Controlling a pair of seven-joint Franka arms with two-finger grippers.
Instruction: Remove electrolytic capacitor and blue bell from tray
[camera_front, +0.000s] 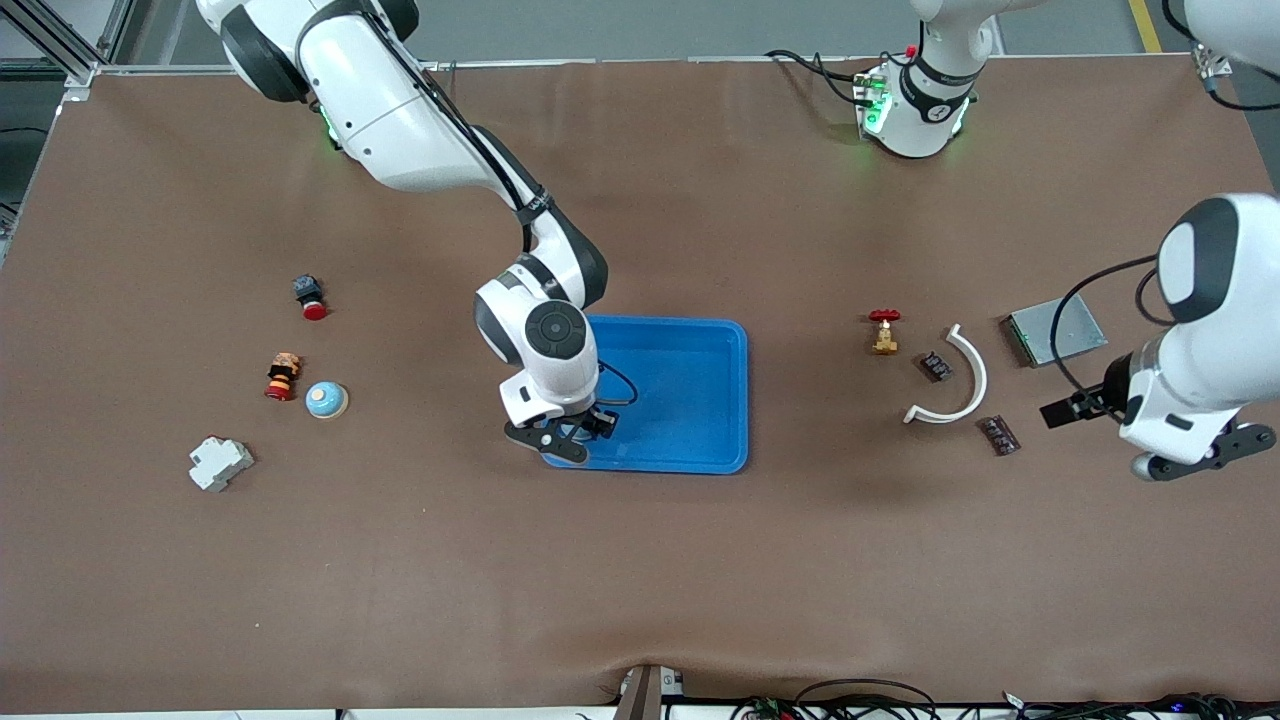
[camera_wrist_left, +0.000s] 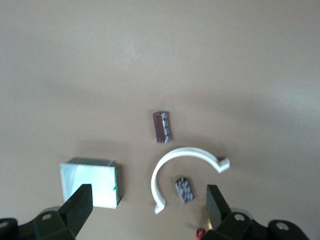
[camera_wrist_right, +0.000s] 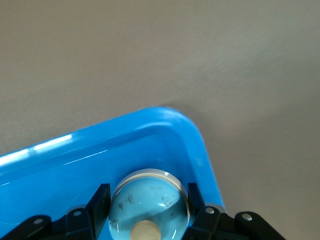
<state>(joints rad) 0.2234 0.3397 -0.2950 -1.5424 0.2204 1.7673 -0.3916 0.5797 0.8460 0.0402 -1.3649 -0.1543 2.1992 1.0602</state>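
Note:
My right gripper (camera_front: 566, 440) (camera_wrist_right: 146, 194) is shut on a light-blue domed bell (camera_wrist_right: 150, 202) with a tan button. It holds the bell low in the blue tray (camera_front: 700, 335) (camera_wrist_right: 165, 116), in the corner nearest the front camera toward the right arm's end. My left gripper (camera_front: 1205, 455) (camera_wrist_left: 149, 200) hangs open and holds nothing, above the table at the left arm's end. Below it lie a small dark brown capacitor (camera_front: 999, 436) (camera_wrist_left: 162, 126) and a second like it (camera_front: 936, 366) (camera_wrist_left: 184, 189).
A white curved strip (camera_front: 962, 385) (camera_wrist_left: 172, 162), a silver board (camera_front: 1055, 330) (camera_wrist_left: 90, 182) and a red-handled brass valve (camera_front: 884, 333) lie near the capacitors. Toward the right arm's end lie another blue bell (camera_front: 326, 400), two red-tipped buttons (camera_front: 310, 297) (camera_front: 282, 377) and a white breaker (camera_front: 220, 463).

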